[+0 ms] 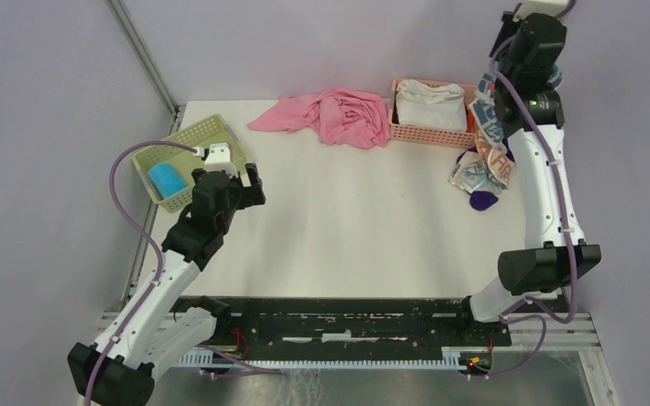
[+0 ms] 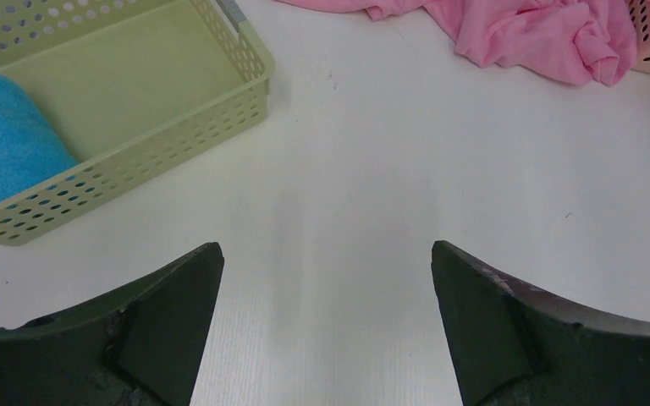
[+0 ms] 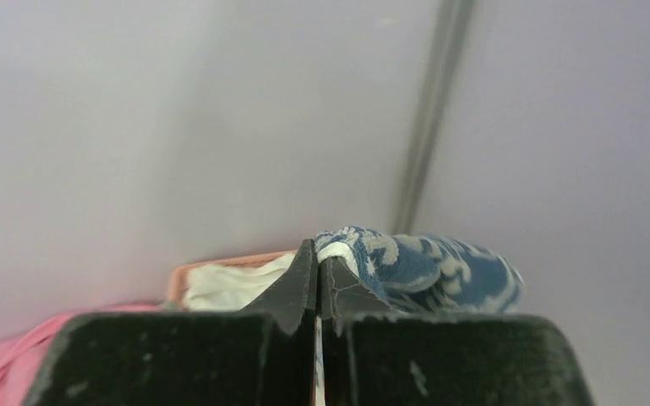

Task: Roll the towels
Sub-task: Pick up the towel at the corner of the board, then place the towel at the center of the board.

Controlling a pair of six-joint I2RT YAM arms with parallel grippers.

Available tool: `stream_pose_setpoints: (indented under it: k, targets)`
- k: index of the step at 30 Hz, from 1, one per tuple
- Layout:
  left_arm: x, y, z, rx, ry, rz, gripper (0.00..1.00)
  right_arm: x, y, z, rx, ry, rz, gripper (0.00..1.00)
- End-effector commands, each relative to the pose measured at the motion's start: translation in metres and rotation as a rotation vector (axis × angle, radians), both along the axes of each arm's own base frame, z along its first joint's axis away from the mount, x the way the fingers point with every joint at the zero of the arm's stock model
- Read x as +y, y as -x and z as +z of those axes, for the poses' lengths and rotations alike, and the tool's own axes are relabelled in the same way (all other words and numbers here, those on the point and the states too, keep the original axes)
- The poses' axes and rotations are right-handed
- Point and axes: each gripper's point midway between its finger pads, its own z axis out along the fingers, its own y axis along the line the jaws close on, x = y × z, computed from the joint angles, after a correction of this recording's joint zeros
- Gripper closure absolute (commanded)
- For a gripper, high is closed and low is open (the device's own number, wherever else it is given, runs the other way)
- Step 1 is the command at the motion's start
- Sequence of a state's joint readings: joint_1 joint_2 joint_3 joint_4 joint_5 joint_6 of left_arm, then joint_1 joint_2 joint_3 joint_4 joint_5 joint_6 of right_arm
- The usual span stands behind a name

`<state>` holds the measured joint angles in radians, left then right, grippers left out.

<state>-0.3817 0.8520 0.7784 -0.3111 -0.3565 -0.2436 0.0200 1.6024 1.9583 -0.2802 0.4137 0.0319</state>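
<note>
My right gripper point(image 3: 317, 254) is raised high at the far right, shut on the edge of the white towel with dark blue print point(image 3: 423, 262). That towel point(image 1: 487, 114) hangs down beside the pink basket. Below it a cream towel with orange and blue lettering point(image 1: 484, 167) is bunched at the table's right side; I cannot tell whether it is lifted too. The rolled bright blue towel point(image 1: 167, 179) lies in the green basket point(image 1: 212, 135). My left gripper point(image 2: 326, 254) hovers open over bare table just right of that basket, nothing between its fingers.
The pink basket point(image 1: 423, 134) at the back right holds a plain white cloth point(image 1: 429, 106). A large pink cloth point(image 1: 338, 117) lies crumpled at the back middle. A dark purple piece point(image 1: 481, 201) rests under the lettered towel. Walls close off the left and back.
</note>
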Motion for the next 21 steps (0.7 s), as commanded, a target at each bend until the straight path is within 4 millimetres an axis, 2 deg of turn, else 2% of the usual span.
stream_pose_setpoints:
  k: [1,5,8,11,16,19,21]
  targets:
    - [0.000,-0.005,0.012,-0.052,-0.002,-0.008,0.01,0.086,-0.002,0.000,0.012,0.019,0.265,1.00]
    - [0.001,-0.005,0.013,-0.053,-0.004,-0.003,0.01,0.163,0.006,-0.013,0.014,-0.033,0.420,0.99]
    - [0.002,-0.005,0.013,-0.056,-0.002,0.000,0.01,0.222,0.012,-0.045,0.059,-0.095,0.519,0.99]
    - [0.002,-0.005,0.014,-0.056,0.000,0.000,0.01,0.293,0.026,-0.093,0.148,-0.126,0.628,0.96]
    - [0.002,-0.004,0.014,-0.057,0.007,0.000,0.01,0.408,0.065,-0.200,0.416,-0.091,0.841,0.81]
    - [0.003,-0.003,0.014,-0.060,0.008,0.000,0.01,0.444,0.095,-0.246,0.553,-0.075,0.969,0.64]
    - [0.001,-0.003,0.014,-0.058,0.011,-0.006,0.01,0.449,0.111,-0.270,0.631,-0.073,1.013,0.56]
